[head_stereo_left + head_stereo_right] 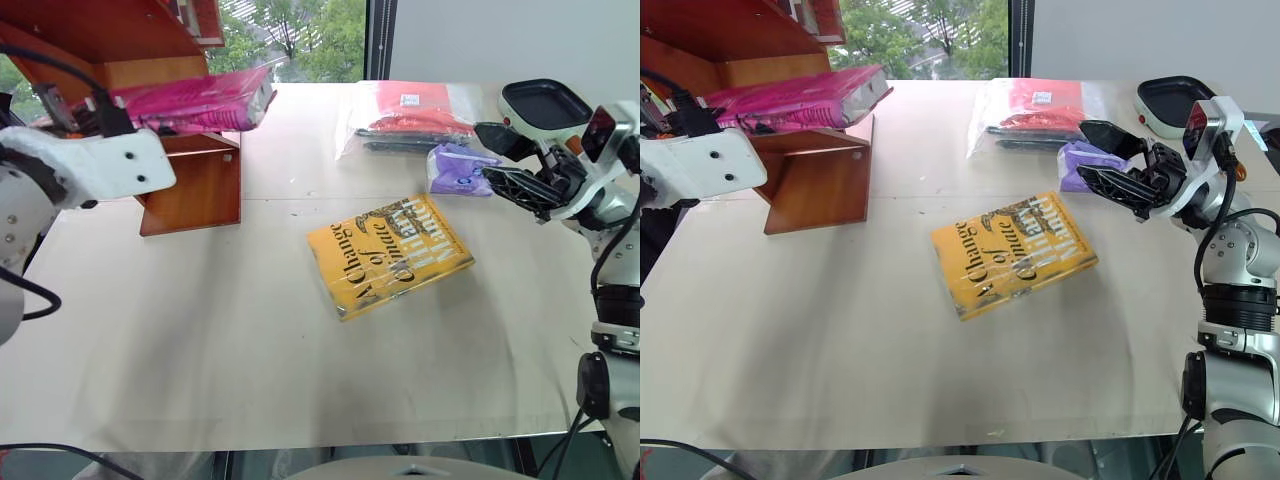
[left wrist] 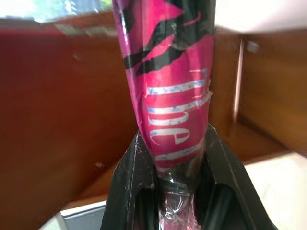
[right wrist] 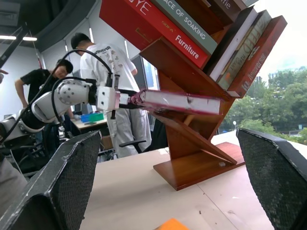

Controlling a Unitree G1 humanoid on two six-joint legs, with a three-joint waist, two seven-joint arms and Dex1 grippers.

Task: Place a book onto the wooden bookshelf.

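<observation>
- Upper left of the frame: the left gripper (image 2: 175,191) clamps the glossy pink book (image 1: 195,102) by one end, holding it flat and level over a slanted panel of the reddish-brown wooden bookshelf (image 1: 190,185), the book's free end jutting past the shelf's edge.
- Centre: a yellow-orange book (image 1: 390,255) in shiny wrap lies askew on the pale table (image 1: 200,350), wide bare tabletop all around it.
- Upper right: a clear bag of red items (image 1: 410,115) and a purple packet (image 1: 458,168) crowd the far edge.
- Right: the right gripper (image 1: 1115,160) hangs above the packet, fingers spread wide, holding nothing.
</observation>
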